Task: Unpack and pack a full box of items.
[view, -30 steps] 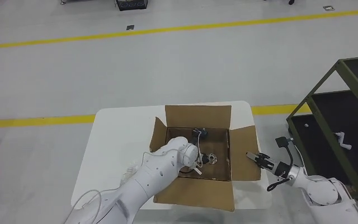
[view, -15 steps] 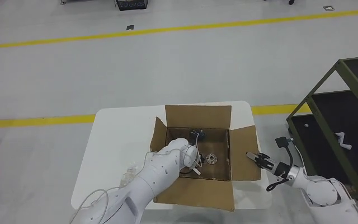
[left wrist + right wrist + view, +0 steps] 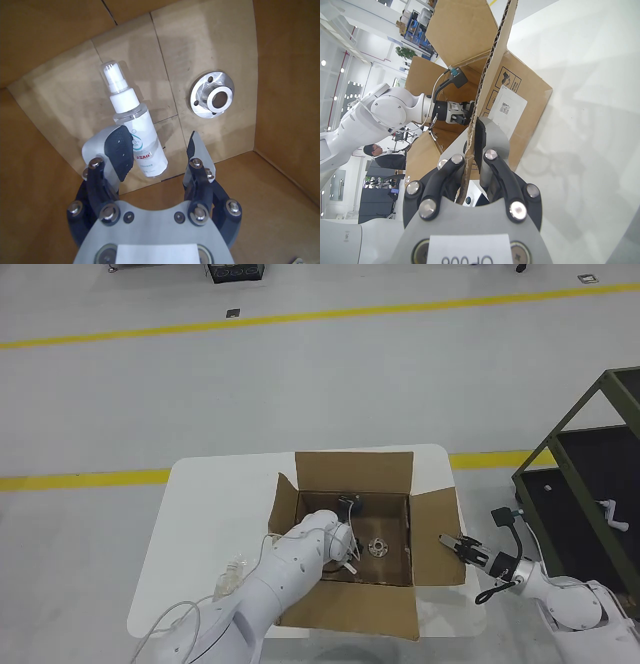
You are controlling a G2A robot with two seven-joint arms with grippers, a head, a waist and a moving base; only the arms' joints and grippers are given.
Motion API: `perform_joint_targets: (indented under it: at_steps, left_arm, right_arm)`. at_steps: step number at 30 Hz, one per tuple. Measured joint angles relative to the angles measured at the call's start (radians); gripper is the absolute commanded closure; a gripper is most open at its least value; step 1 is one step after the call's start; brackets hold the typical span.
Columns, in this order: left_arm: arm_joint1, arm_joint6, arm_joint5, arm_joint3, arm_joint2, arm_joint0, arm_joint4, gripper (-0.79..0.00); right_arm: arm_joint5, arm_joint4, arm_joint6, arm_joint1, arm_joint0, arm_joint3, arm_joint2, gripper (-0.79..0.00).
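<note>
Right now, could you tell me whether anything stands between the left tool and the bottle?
Nothing visible does: the open left tool hangs over the bottle lying in the box, and the flange lies apart, beside it.

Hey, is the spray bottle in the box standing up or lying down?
Lying down. The spray bottle lies flat on the box floor beside the metal flange; the left tool hangs open over it.

White worktop [image 3: 205,519] on grey floor [image 3: 150,394]; yellow floor lines [image 3: 300,317] beyond the worktop; dark green rack [image 3: 590,474] right of it.
</note>
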Motion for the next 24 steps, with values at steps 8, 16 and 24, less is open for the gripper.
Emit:
perform_joint_targets:
  at_steps: [8,16,24]
  left_arm:
    - [-0.017,0.018,0.012,0.042,0.0,-0.003,0.029,-0.579]
    - [-0.032,0.016,-0.004,0.071,-0.013,-0.009,0.027,-0.57]
    - [-0.046,0.017,-0.019,0.105,-0.023,-0.012,0.029,-0.548]
  right_arm:
    - [0.001,0.0,-0.004,0.001,0.0,0.0,-0.007,0.0]
    - [0.002,0.002,-0.004,0.003,0.008,0.007,-0.01,0.0]
    - [0.002,-0.001,-0.005,0.004,0.015,0.01,-0.016,0.0]
